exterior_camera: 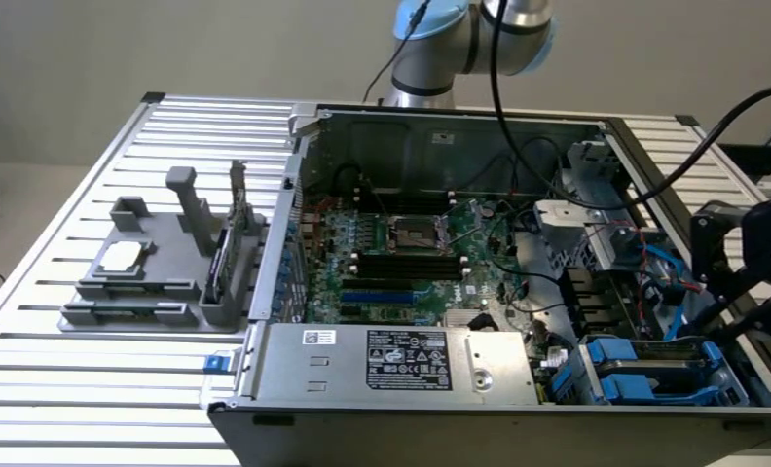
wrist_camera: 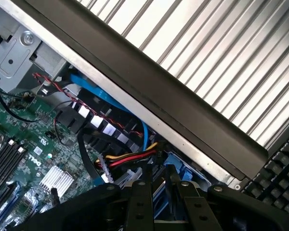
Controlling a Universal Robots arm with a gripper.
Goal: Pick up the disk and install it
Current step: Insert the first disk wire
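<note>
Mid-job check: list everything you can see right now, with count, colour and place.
computer case: one, dark grey, open, mid-table.
motherboard: one, green, inside the case.
power supply box: one, grey with a sticker, along the case's near side.
disk: at least one, blue-framed, in the case's near corner at the exterior view's right.
cables: several, red, yellow, black and blue, by that corner.
parts holder: one, grey, at the exterior view's left, carrying a silver chip.
table: one, silver, slatted.
keyboard: one, black, beyond the case wall.
robot arm: one, silver and blue, behind the case.
gripper: one, black, above the disk.
</note>
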